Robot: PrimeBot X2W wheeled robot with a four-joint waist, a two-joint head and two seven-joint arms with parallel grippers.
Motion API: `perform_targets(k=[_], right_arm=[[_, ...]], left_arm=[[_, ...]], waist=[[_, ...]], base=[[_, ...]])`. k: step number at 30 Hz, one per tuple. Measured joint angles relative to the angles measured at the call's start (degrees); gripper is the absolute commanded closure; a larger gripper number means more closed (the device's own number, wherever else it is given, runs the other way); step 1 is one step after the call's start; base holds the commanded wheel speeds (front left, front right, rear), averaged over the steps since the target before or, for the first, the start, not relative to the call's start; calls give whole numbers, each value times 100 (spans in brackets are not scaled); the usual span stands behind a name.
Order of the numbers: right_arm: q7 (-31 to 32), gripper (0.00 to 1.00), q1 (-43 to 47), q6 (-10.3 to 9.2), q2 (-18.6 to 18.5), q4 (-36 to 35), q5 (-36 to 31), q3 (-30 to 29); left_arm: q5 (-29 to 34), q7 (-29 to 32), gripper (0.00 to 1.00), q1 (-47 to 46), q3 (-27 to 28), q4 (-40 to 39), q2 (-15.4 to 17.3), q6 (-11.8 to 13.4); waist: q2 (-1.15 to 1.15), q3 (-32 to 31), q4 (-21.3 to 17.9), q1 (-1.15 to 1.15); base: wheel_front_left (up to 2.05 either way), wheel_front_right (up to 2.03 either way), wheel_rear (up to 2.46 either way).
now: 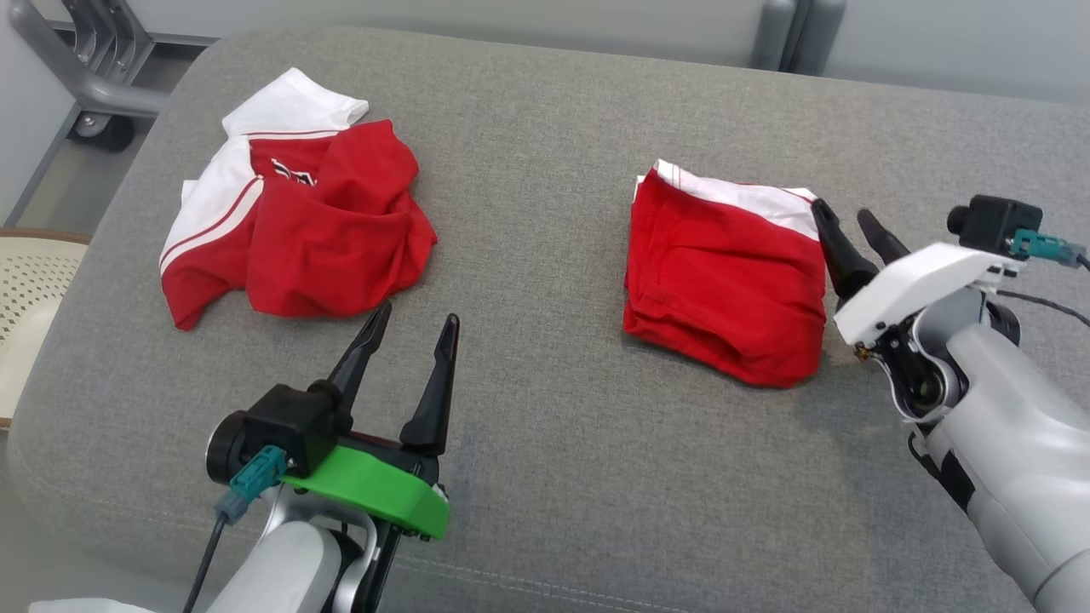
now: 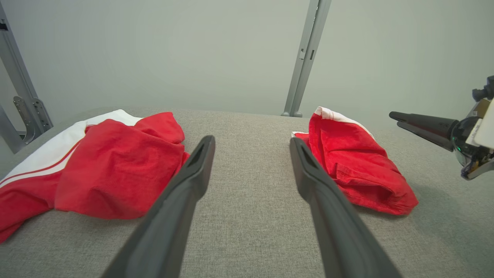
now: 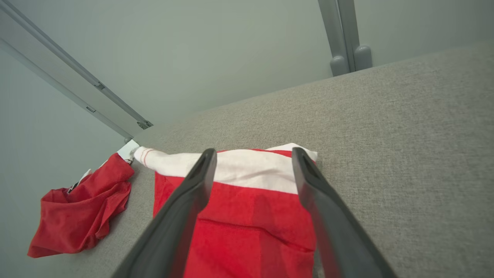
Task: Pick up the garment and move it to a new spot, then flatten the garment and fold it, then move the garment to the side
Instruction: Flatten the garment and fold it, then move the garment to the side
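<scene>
A folded red garment [image 1: 724, 281] with a white band along its far edge lies on the right half of the grey cushion [image 1: 545, 170]; it also shows in the left wrist view [image 2: 359, 162] and the right wrist view [image 3: 251, 231]. My right gripper [image 1: 843, 210] stands open just over its far right corner, holding nothing, with the fingers spread above the white band [image 3: 253, 152]. It appears at the right in the left wrist view too [image 2: 393, 116]. My left gripper [image 1: 417, 313] is open and empty above bare cushion between the two garments [image 2: 251, 139].
A second red and white garment [image 1: 315, 230] lies crumpled at the far left [image 2: 115, 170] [image 3: 81, 216]. Off the cushion's left edge are a grey metal frame on a caster [image 1: 94, 85] and a cream perforated basket [image 1: 34, 281]. A grey post [image 1: 788, 30] stands behind.
</scene>
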Motion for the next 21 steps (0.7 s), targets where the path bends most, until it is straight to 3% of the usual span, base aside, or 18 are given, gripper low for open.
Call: perform_targets(k=[7, 21], right_arm=[[152, 0, 359, -97, -114, 314, 116, -58], [338, 0, 436, 68, 30, 361, 441, -134]], left_arm=[[8, 0, 0, 0, -34, -85, -14, 0], [19, 0, 0, -7, -59, -83, -47, 0]], waist=[[0, 170, 46, 0], [0, 369, 278, 0]], base=[[0, 0, 0], [0, 0, 0]])
